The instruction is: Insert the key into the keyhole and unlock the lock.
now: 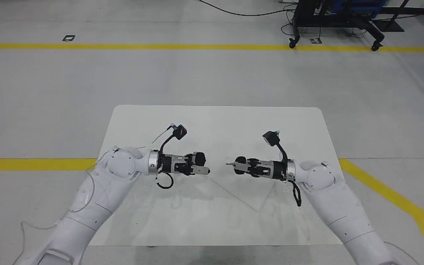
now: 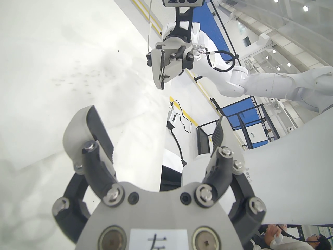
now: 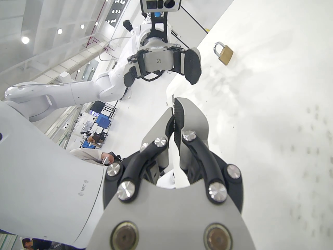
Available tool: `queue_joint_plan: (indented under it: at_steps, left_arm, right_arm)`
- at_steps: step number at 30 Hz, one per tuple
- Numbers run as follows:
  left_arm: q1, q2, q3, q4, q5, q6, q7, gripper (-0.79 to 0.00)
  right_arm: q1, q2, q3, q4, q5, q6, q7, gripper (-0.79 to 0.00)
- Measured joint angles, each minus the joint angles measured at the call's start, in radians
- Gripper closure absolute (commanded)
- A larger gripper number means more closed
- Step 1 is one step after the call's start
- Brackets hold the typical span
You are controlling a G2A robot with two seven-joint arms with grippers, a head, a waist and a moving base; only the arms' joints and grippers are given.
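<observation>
Two grippers face each other above the bench (image 1: 218, 119): left gripper (image 1: 204, 171) at 9 o'clock, fingers spread, holding nothing; right gripper (image 1: 233, 164) at 3 o'clock, fingers pinching the key (image 3: 172, 102). The lock (image 3: 224, 54) lies on the bench beyond the left gripper.

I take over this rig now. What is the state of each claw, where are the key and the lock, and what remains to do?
Claws: the left claw is open and empty, above the table, facing the right claw. The right claw is shut on a thin metal piece at its tips, apparently the key.
Lock: the padlock lies on the table; its shackle looks closed and no claw touches it.
Done: the key is in hand.
Left: steady the padlock, probably with the left claw, then insert the key and turn it.
</observation>
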Motion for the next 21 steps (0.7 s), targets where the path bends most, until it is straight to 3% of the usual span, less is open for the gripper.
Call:
queue_joint_plan:
  at_steps: [4, 7, 10, 14, 16, 18, 21]
  left_arm:
    - [0.001, 0.000, -0.001, -0.001, 0.000, 0.002, 0.001, -0.785]
    - [0.016, 0.003, -0.021, -0.032, 0.013, 0.042, 0.062, -0.785]
    - [0.038, 0.021, -0.085, -0.093, 0.074, 0.062, 0.119, -0.785]
    - [0.135, 0.074, -0.272, -0.272, 0.221, 0.124, 0.169, -0.785]
    - [0.204, 0.100, -0.378, -0.381, 0.301, 0.192, 0.170, -0.785]
    - [0.298, 0.126, -0.494, -0.529, 0.459, 0.337, 0.149, -0.785]
    - [0.429, 0.148, -0.589, -0.732, 0.721, 0.576, 0.059, -0.785]
  right_arm:
    - [-0.002, 0.001, 0.002, 0.002, 0.011, -0.004, 0.002, 0.000]
    - [-0.002, 0.000, 0.001, 0.002, 0.010, -0.004, 0.002, 0.000]
    - [-0.002, 0.000, 0.001, 0.002, 0.010, -0.004, 0.002, 0.000]
    - [-0.002, 0.000, 0.001, 0.002, 0.010, -0.004, 0.002, 0.000]
    - [-0.002, 0.000, 0.001, 0.002, 0.010, -0.004, 0.002, 0.000]
    - [-0.002, 0.000, 0.002, 0.002, 0.010, -0.004, 0.002, 0.000]
    - [-0.002, 0.000, 0.002, 0.002, 0.010, -0.004, 0.002, 0.000]
